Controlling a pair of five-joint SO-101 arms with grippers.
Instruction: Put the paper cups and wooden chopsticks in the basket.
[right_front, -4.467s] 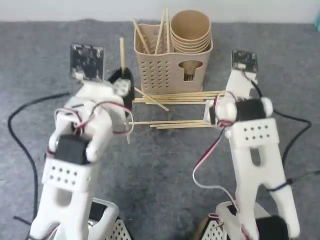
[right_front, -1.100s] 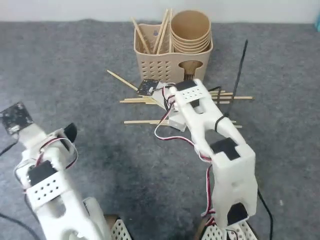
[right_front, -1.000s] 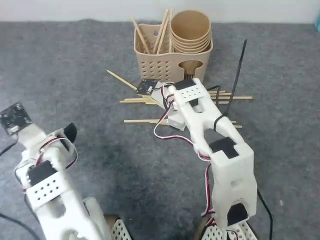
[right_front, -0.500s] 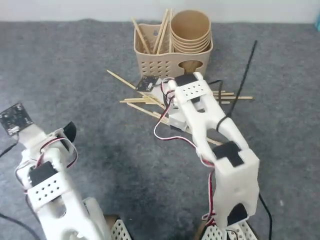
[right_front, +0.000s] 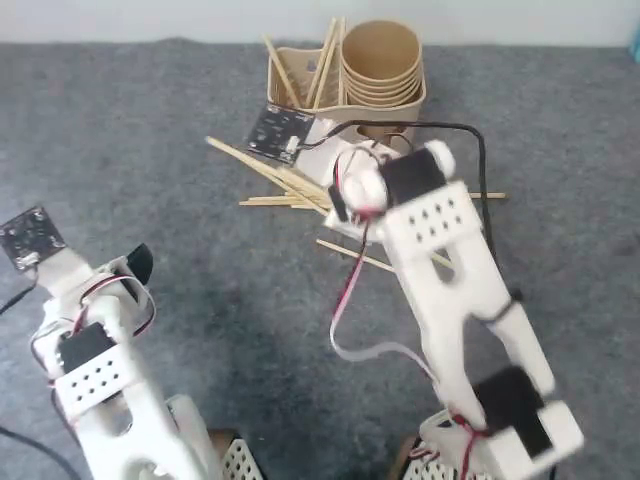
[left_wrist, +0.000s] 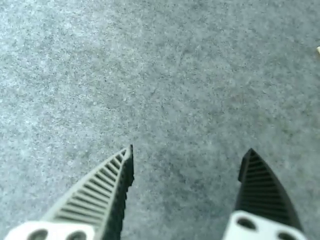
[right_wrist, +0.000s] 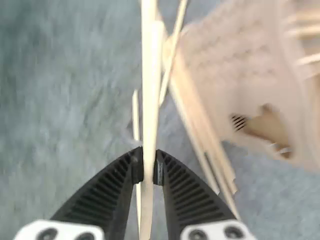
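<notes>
Two ribbed black fingers of the left gripper (left_wrist: 187, 160) are held wide apart above the grey, felt-like surface (left_wrist: 150, 60), towards its left edge, and nothing is held between them. Several thin wooden chopsticks (right_front: 275, 200) are laid crossed in a loose pile on the surface, just in front of the basket. Two long pale chopsticks are clamped between the ribbed fingers of the right gripper (right_wrist: 147, 169), which are closed on them, above the pile. The beige plastic basket (right_front: 400, 110), with perforated walls, is placed at the far edge of the surface. More chopsticks (right_front: 323, 60) are leaned in its left compartment, and round brown paper cups (right_front: 380, 55) are nested in its right compartment.
</notes>
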